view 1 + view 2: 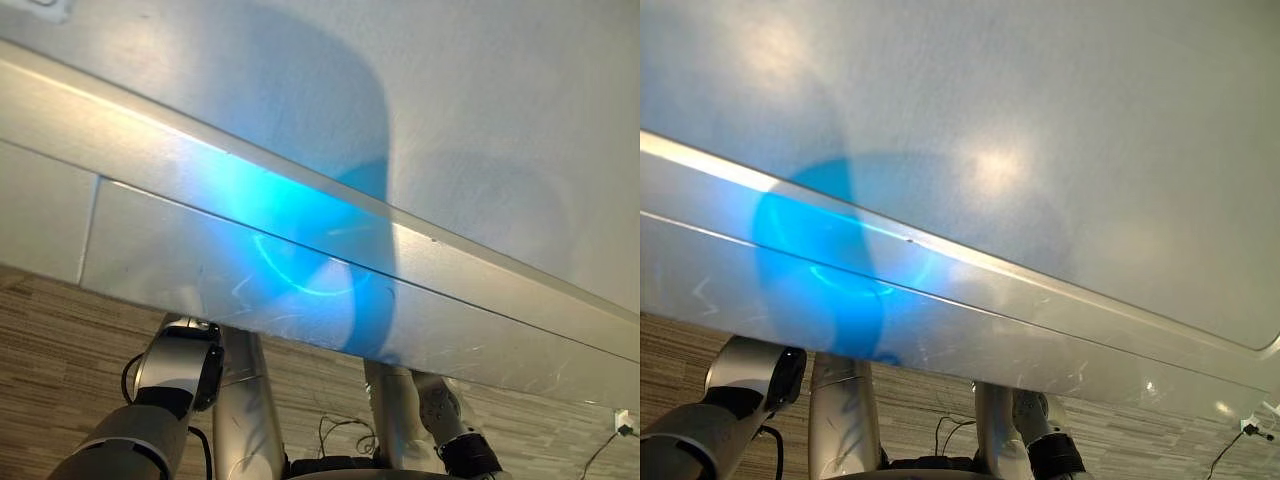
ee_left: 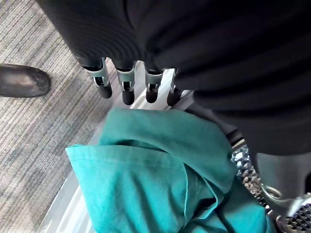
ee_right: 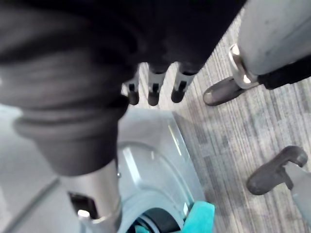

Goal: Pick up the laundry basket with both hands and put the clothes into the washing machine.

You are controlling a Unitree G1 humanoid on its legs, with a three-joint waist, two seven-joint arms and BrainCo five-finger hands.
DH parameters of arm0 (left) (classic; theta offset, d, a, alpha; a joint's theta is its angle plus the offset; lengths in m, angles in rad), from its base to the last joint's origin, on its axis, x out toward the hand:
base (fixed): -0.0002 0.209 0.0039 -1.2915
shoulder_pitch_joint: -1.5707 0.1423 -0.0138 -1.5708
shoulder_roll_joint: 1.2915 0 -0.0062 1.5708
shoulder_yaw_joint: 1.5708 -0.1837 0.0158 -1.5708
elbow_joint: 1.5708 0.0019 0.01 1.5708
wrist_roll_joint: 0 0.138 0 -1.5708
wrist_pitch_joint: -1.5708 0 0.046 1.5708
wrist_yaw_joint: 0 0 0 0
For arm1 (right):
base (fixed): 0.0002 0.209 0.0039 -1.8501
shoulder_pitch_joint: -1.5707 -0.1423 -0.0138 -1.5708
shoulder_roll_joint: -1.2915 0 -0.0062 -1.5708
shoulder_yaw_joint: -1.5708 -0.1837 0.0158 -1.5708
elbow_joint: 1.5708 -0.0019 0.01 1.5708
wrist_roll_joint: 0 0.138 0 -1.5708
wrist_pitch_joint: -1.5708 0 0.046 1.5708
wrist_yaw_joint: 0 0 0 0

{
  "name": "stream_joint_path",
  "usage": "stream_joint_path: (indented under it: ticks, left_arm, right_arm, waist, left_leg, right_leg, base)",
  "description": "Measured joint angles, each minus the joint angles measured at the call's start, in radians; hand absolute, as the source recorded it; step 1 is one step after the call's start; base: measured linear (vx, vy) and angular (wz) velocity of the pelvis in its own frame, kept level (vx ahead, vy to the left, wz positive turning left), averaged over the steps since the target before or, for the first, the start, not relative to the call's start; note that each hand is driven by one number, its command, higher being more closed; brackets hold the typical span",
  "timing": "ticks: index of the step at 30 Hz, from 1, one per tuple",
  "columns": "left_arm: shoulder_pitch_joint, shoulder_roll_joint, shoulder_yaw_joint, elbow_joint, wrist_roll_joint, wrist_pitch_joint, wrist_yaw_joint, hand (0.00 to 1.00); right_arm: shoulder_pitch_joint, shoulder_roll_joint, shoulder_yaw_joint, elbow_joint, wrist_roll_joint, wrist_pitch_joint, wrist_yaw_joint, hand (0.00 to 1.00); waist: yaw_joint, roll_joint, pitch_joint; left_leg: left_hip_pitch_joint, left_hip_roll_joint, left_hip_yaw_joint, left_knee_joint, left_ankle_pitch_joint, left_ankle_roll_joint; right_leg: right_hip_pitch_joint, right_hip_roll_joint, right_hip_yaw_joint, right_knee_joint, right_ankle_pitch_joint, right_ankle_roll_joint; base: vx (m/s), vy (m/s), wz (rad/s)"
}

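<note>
No text, label, number or sign can be read. Nothing legible is seen on the pale grey panel (image 1: 480, 130), on the teal cloth (image 2: 160, 179) or on the striped carpet (image 3: 243, 145).

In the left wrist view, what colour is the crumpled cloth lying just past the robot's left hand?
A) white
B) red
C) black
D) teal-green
D: the crumpled teal-green cloth lies bunched just past the left hand, with grey striped carpet beside it.
</note>
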Motion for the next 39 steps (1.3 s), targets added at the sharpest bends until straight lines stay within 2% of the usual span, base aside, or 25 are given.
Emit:
stream_joint_path:
  ticks: [3, 6, 8, 11, 12, 18, 21, 25, 28, 31, 34, 35, 36, 37, 39]
  left_arm:
    - [-0.018, -0.014, -0.071, 0.021, -0.001, 0.011, -0.013, 0.00]
    - [-0.028, -0.051, -0.109, 0.062, 0.000, 0.022, -0.030, 0.00]
    - [-0.043, -0.071, -0.114, 0.065, -0.001, 0.037, -0.027, 0.00]
    - [-0.089, -0.067, -0.114, 0.081, -0.011, 0.047, -0.026, 0.00]
    - [-0.095, -0.065, -0.114, 0.081, -0.011, 0.053, -0.026, 1.00]
    - [-0.147, -0.024, -0.114, 0.102, -0.092, 0.085, 0.005, 1.00]
    - [-0.152, 0.003, -0.105, 0.102, -0.141, 0.085, 0.041, 1.00]
    - [-0.164, 0.027, -0.079, 0.091, -0.253, 0.087, 0.067, 1.00]
    - [-0.165, 0.027, -0.065, 0.055, -0.331, 0.102, 0.097, 1.00]
    - [-0.168, 0.036, -0.077, 0.008, -0.409, 0.120, 0.131, 1.00]
    - [-0.170, 0.069, -0.130, -0.048, -0.468, 0.127, 0.130, 1.00]
    - [-0.182, 0.084, -0.162, -0.063, -0.518, 0.127, 0.130, 1.00]
    - [-0.184, 0.089, -0.171, -0.071, -0.536, 0.128, 0.131, 1.00]
    - [-0.180, 0.099, -0.185, -0.091, -0.582, 0.131, 0.133, 1.00]
    - [-0.126, 0.131, -0.185, -0.190, -0.642, 0.133, 0.133, 1.00]
  right_arm:
    - [-0.007, 0.005, 0.000, -0.011, 0.000, 0.000, 0.000, 0.00]
    - [-0.008, 0.008, 0.001, -0.011, 0.000, 0.001, -0.001, 0.00]
    - [-0.007, 0.008, 0.001, -0.021, 0.002, 0.000, 0.000, 0.00]
    - [-0.004, 0.008, 0.002, -0.049, 0.010, 0.001, 0.000, 0.00]
    - [-0.003, 0.008, 0.002, -0.055, 0.011, 0.001, 0.000, 0.00]
    - [0.025, 0.007, 0.002, -0.112, 0.043, -0.003, 0.002, 0.00]
    - [0.041, 0.007, 0.001, -0.123, 0.057, -0.014, 0.001, 0.00]
    - [0.058, 0.006, -0.003, -0.126, 0.066, -0.041, 0.001, 0.00]
    - [0.077, 0.002, -0.008, -0.131, 0.079, -0.043, 0.001, 0.00]
    - [0.083, -0.009, -0.031, -0.138, 0.079, -0.042, 0.001, 0.00]
    - [0.088, -0.055, -0.063, -0.177, 0.080, -0.041, 0.007, 0.00]
    - [0.093, -0.068, -0.079, -0.179, 0.081, -0.039, 0.024, 0.00]
    - [0.099, -0.077, -0.082, -0.193, 0.081, -0.039, 0.026, 0.00]
    - [0.124, -0.105, -0.087, -0.221, 0.082, -0.039, 0.035, 0.00]
    - [0.130, -0.116, -0.078, -0.219, 0.082, -0.020, 0.047, 0.00]
  waist:
    - [-0.009, 0.000, 0.000]
    - [-0.034, 0.000, 0.000]
    - [-0.050, 0.000, 0.000]
    - [-0.054, 0.000, 0.000]
    - [-0.056, 0.000, 0.000]
    - [-0.062, -0.002, -0.001]
    - [-0.067, -0.015, -0.012]
    - [-0.081, -0.014, -0.034]
    - [-0.090, -0.013, -0.034]
    - [-0.101, -0.006, -0.029]
    - [-0.105, 0.015, 0.015]
    - [-0.107, 0.017, 0.021]
    - [-0.103, 0.016, 0.031]
    - [-0.091, 0.034, 0.050]
    - [-0.105, 0.034, 0.051]
  left_leg:
    - [-0.031, 0.000, 0.013, 0.012, -0.002, 0.010]
    - [-0.050, 0.002, 0.027, 0.032, -0.009, 0.020]
    - [-0.063, 0.005, 0.035, 0.037, -0.014, 0.022]
    - [-0.108, 0.023, 0.053, 0.057, -0.026, 0.025]
    - [-0.117, 0.026, 0.055, 0.061, -0.027, 0.027]
    - [-0.176, 0.072, 0.096, 0.144, -0.062, 0.053]
    - [-0.189, 0.089, 0.123, 0.165, -0.083, 0.055]
    - [-0.210, 0.106, 0.162, 0.173, -0.088, 0.061]
    - [-0.210, 0.109, 0.186, 0.172, -0.088, 0.061]
    - [-0.209, 0.108, 0.225, 0.164, -0.088, 0.061]
    - [-0.186, 0.108, 0.267, 0.157, -0.087, 0.062]
    - [-0.182, 0.109, 0.306, 0.197, -0.090, 0.074]
    - [-0.179, 0.121, 0.299, 0.277, -0.093, 0.083]
    - [-0.146, 0.111, 0.284, 0.278, -0.179, 0.100]
    - [-0.153, 0.099, 0.288, 0.267, -0.169, 0.086]
  right_leg:
    - [-0.035, -0.003, 0.016, 0.005, 0.006, 0.009]
    - [-0.060, -0.008, 0.032, 0.018, 0.007, 0.010]
    - [-0.078, -0.007, 0.043, 0.019, 0.012, 0.017]
    - [-0.128, 0.003, 0.060, 0.017, 0.029, 0.019]
    - [-0.136, 0.005, 0.062, 0.017, 0.032, 0.023]
    - [-0.206, 0.028, 0.110, 0.051, 0.046, 0.034]
    - [-0.235, 0.036, 0.137, 0.058, 0.052, 0.044]
    - [-0.269, 0.033, 0.152, 0.054, 0.050, 0.046]
    - [-0.281, 0.024, 0.160, 0.057, 0.050, 0.046]
    - [-0.302, 0.006, 0.170, 0.069, 0.050, 0.047]
    - [-0.304, -0.006, 0.191, 0.088, 0.049, 0.048]
    - [-0.311, -0.020, 0.199, 0.067, 0.050, 0.047]
    - [-0.314, -0.022, 0.199, 0.085, 0.053, 0.048]
    - [-0.330, -0.021, 0.206, 0.139, 0.055, 0.060]
    - [-0.346, -0.037, 0.213, 0.136, 0.064, 0.064]
  base:
    - [0.04, 0.048, -0.14]
    - [0.03, 0.044, -0.15]
    - [0.03, 0.034, -0.21]
    - [0.01, 0.019, -0.30]
    - [0.01, 0.014, -0.28]
    - [0.01, 0.011, -0.34]
    - [-0.01, -0.001, -0.31]
    - [0.00, -0.003, -0.15]
    - [0.00, 0.002, -0.05]
    - [0.00, 0.004, 0.08]
    - [-0.02, 0.007, 0.12]
    - [0.00, 0.000, 0.00]
    - [0.03, 0.037, -0.20]
    - [0.02, 0.019, -0.25]
    - [0.01, 0.006, -0.08]
